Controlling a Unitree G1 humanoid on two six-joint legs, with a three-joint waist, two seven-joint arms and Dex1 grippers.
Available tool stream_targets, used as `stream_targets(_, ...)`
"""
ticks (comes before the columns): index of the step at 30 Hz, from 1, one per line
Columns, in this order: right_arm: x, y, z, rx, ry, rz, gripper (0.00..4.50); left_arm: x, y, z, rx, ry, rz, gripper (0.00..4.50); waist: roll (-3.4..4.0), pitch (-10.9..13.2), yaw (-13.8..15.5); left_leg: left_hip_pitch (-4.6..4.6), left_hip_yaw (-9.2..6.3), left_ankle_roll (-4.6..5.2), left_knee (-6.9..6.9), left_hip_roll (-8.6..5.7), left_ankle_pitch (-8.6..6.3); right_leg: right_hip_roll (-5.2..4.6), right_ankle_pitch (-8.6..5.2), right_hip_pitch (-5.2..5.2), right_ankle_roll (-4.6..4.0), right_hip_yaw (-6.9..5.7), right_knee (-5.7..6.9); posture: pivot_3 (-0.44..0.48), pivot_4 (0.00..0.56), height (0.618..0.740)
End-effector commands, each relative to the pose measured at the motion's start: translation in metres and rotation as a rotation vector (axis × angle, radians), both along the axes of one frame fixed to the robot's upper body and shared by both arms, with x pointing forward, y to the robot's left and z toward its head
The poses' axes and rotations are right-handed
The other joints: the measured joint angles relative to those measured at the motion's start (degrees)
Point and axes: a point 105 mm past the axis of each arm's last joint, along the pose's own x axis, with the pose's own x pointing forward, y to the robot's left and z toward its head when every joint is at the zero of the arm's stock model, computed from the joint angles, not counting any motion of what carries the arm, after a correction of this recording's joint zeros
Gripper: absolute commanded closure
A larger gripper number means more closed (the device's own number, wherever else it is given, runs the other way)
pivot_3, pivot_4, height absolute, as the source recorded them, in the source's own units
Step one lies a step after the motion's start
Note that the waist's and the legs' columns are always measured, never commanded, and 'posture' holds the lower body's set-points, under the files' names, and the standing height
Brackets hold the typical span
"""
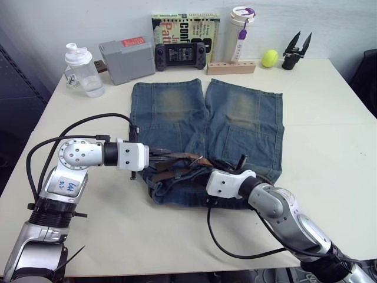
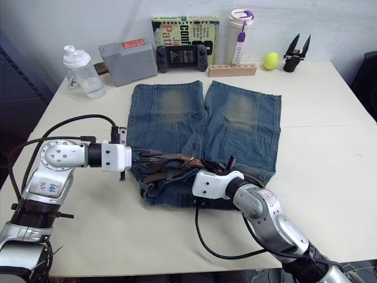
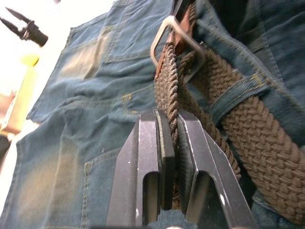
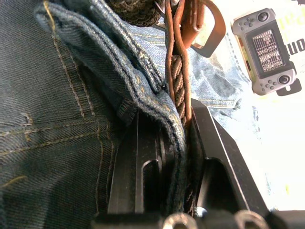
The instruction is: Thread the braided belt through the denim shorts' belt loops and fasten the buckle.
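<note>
Lying flat on a cream table (image 1: 330, 147), the denim shorts (image 1: 235, 127) have their two legs pointing to the far side and their waistband bunched at the near edge, between the robot's two arms. The denim is faded blue with a brownish worn patch on each leg.

On the left, the left gripper (image 3: 172, 143) is clamped on the braided belt (image 3: 257, 143), its two black fingers pinching a dark-brown woven strand just short of the buckle (image 3: 177, 45), a silver-grey rectangular frame. Beside it the thick braid passes under one of the belt loops (image 3: 238, 93), a narrow blue strip across the waistband.

To the right, the right gripper (image 4: 178, 157) is closed on a fold of waistband denim together with a stretch of the belt, whose brown leather edging runs up from between the fingers.

From the head camera the belt is a dark tangle at the waistband, and its full run and tip are hard to make out. Whether the prong is seated cannot be told.
</note>
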Motion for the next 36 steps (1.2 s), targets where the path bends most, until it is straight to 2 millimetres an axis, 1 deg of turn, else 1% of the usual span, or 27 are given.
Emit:
stream_targets(1, -0.002, 0.004, 0.008, 0.029, -0.024, 0.024, 4.45, -0.007, 0.006, 0.011, 0.076, -0.038, -0.082, 4.5, 0.0, 0.0, -0.01, 0.0, 0.0, 0.0, 0.0, 0.0, 0.0, 0.0, 0.0, 0.0, 0.0, 0.0, 0.0, 0.0, 0.15, 0.726)
stream_targets(4, -0.003, 0.006, 0.009, 0.027, -0.029, 0.042, 4.45, -0.003, 0.008, 0.009, 0.102, -0.04, -0.085, 4.5, 0.0, 0.0, -0.04, 0.0, 0.0, 0.0, 0.0, 0.01, 0.0, 0.01, 0.0, 0.0, 0.0, 0.0, 0.0, 0.0, 0.15, 0.726)
stream_targets(8, -0.009, 0.013, 0.012, 0.04, -0.045, 0.099, 4.45, 0.001, -0.002, 0.009, 0.095, -0.051, -0.113, 4.5, 0.0, 0.0, -0.04, 0.0, 0.01, 0.0, 0.0, 0.01, 0.0, 0.01, 0.0, 0.0, 0.0, 0.0, 0.0, 0.0, 0.15, 0.726)
stream_targets(12, -0.012, 0.017, 0.011, 0.042, -0.033, 0.123, 4.45, 0.004, -0.019, 0.006, 0.082, -0.062, -0.167, 4.5, 0.0, 0.0, 0.02, -0.01, 0.01, 0.0, 0.0, 0.0, 0.0, 0.02, 0.0, 0.0, 0.0, 0.0, 0.0, 0.0, 0.15, 0.726)
stream_targets(16, -0.012, 0.017, 0.009, 0.04, -0.026, 0.123, 4.45, 0.002, -0.038, 0.005, 0.05, -0.056, -0.227, 4.5, 0.0, 0.0, -0.02, 0.0, 0.01, 0.0, 0.0, 0.0, 0.0, 0.01, 0.0, 0.0, 0.0, 0.0, 0.0, 0.0, 0.15, 0.726)
stream_targets(18, -0.011, 0.014, 0.008, 0.049, -0.005, 0.11, 4.45, 0.003, -0.044, -0.001, 0.041, -0.038, -0.239, 4.5, -0.01, 0.01, 0.0, 0.0, 0.02, 0.0, 0.0, 0.0, 0.0, 0.04, 0.0, -0.01, 0.0, 0.0, 0.01, 0.0, 0.15, 0.726)
stream_targets(20, -0.011, 0.011, 0.002, 0.059, 0.041, 0.086, 4.45, 0.003, -0.047, -0.008, 0.03, -0.016, -0.24, 4.5, -0.01, 0.01, 0.04, -0.01, 0.03, 0.0, 0.01, 0.0, 0.0, 0.03, 0.0, 0.0, 0.0, 0.0, 0.01, 0.0, 0.15, 0.726)
stream_targets(23, -0.011, 0.001, -0.007, 0.098, 0.141, 0.014, 4.45, -0.004, -0.051, -0.023, 0.006, 0.039, -0.248, 4.5, -0.02, 0.01, 0.15, 0.0, 0.02, 0.0, 0.03, -0.01, 0.0, 0.02, 0.0, 0.01, 0.0, 0.0, 0.02, 0.0, 0.15, 0.726)
stream_targets(24, -0.011, -0.001, -0.008, 0.111, 0.161, -0.001, 4.45, -0.005, -0.052, -0.026, 0.004, 0.046, -0.25, 4.5, -0.01, 0.0, 0.13, -0.01, 0.02, 0.0, 0.03, -0.01, 0.0, 0.03, 0.0, 0.01, 0.0, 0.0, 0.02, 0.0, 0.15, 0.726)
stream_targets(26, -0.008, -0.007, -0.007, 0.137, 0.18, -0.041, 4.45, -0.01, -0.056, -0.038, 0.013, 0.081, -0.258, 4.5, -0.01, 0.01, 0.18, 0.02, 0.02, 0.0, 0.01, 0.0, 0.0, 0.03, 0.0, 0.02, 0.0, -0.01, 0.03, 0.0, 0.15, 0.726)
stream_targets(28, -0.008, -0.008, -0.005, 0.129, 0.183, -0.041, 4.45, -0.013, -0.057, -0.045, 0.018, 0.106, -0.253, 4.5, -0.01, 0.01, 0.29, 0.0, 0.01, 0.01, 0.09, -0.01, 0.0, 0.01, 0.01, 0.03, 0.01, 0.0, 0.05, 0.0, 0.15, 0.726)
stream_targets(30, -0.008, -0.009, -0.006, 0.116, 0.186, -0.041, 4.45, -0.013, -0.054, -0.053, 0.049, 0.126, -0.244, 4.5, -0.01, 0.0, 0.48, 0.0, -0.01, 0.01, 0.11, -0.02, 0.0, 0.0, 0.01, 0.04, 0.01, 0.0, 0.07, 0.0, 0.15, 0.726)
stream_targets(33, -0.008, -0.01, -0.005, 0.108, 0.182, -0.045, 4.45, -0.012, -0.052, -0.056, 0.063, 0.131, -0.234, 4.5, -0.01, 0.0, 0.48, 0.02, 0.0, 0.01, 0.08, -0.02, 0.0, 0.01, 0.01, 0.04, 0.01, 0.0, 0.07, 0.0, 0.15, 0.726)
stream_targets(36, -0.012, -0.004, -0.004, 0.071, 0.168, 0.01, 4.45, -0.008, -0.056, -0.049, 0.05, 0.112, -0.232, 4.5, -0.01, 0.0, 0.55, 0.02, 0.0, 0.01, 0.09, -0.02, 0.0, 0.0, 0.01, 0.04, 0.01, 0.0, 0.07, 0.0, 0.15, 0.726)
